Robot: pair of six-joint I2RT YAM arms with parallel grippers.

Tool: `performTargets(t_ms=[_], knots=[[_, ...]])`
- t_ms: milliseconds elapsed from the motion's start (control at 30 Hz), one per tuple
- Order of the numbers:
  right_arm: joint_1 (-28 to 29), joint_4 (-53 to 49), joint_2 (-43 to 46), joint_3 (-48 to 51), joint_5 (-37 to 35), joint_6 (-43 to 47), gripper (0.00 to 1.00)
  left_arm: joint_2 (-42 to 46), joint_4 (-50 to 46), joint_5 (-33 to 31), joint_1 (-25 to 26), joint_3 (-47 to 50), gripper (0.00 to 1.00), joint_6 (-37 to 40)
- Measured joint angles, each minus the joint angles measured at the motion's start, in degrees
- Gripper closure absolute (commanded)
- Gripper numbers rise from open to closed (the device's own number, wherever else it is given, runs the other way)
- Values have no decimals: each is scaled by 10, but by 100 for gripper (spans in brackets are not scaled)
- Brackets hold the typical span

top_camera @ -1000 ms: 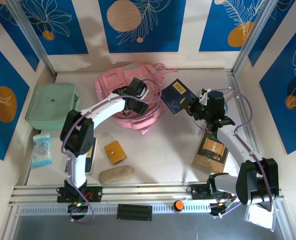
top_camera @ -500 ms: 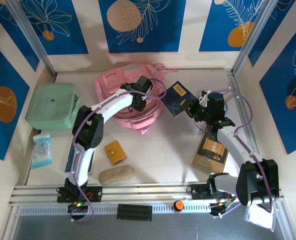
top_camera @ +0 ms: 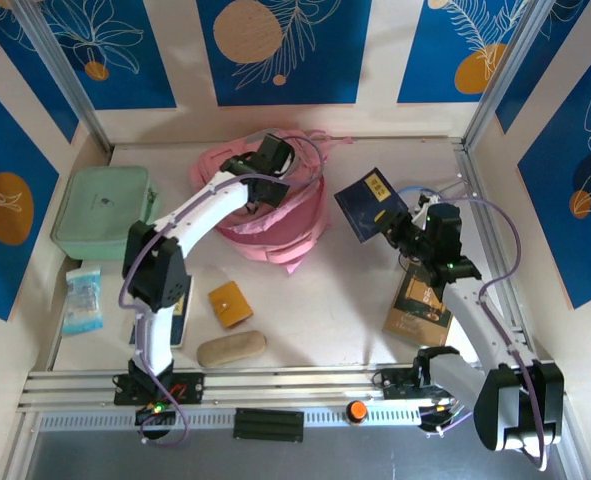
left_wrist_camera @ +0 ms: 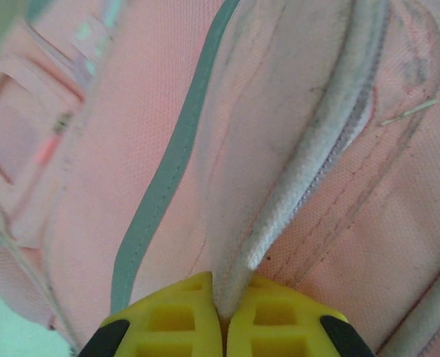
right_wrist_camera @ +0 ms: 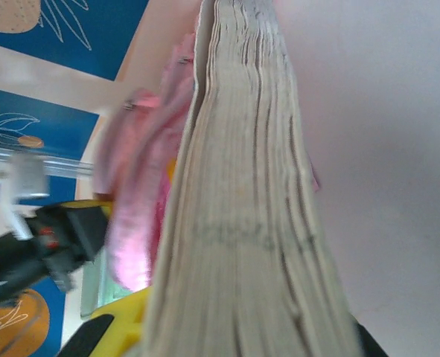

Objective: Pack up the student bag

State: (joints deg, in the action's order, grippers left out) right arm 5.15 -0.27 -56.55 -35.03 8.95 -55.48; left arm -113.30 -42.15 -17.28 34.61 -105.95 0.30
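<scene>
Student bag [top_camera: 275, 215]: sitting at the back middle of the counter [top_camera: 325, 290].
Left fingers [left_wrist_camera: 167, 323]: pinching a fold on the student bag's rear top.
Zip case [top_camera: 105, 212]: lying left of the student bag.
Packet [top_camera: 81, 300]: lying in front of the zip case.
Wallet [top_camera: 230, 304]: lying in front of the student bag.
Pouch [top_camera: 231, 349]: lying just before the wallet.
Raised book [top_camera: 372, 204]: being held by the right fingers [right_wrist_camera: 119, 327], right of the student bag and apart from it.
Second book [top_camera: 420, 305]: lying on the counter in front of the raised book.

Table [top_camera: 340, 295]: student bag [top_camera: 297, 215], mint case [top_camera: 100, 212], wallet [top_camera: 230, 304], brown book [top_camera: 420, 306].
</scene>
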Motion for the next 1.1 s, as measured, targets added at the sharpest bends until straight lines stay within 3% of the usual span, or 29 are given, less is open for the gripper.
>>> performTargets(t_ms=[233,533,1100], knots=[[15,16,-4,36,27,-15,97,40,26,45,-3,7,100,-8],[87,96,-101,24,64,-57,97,44,42,130,-3,15,100,-24],[165,172,-390,-174,25,-158,98,69,55,169,-3,18,100,-55]])
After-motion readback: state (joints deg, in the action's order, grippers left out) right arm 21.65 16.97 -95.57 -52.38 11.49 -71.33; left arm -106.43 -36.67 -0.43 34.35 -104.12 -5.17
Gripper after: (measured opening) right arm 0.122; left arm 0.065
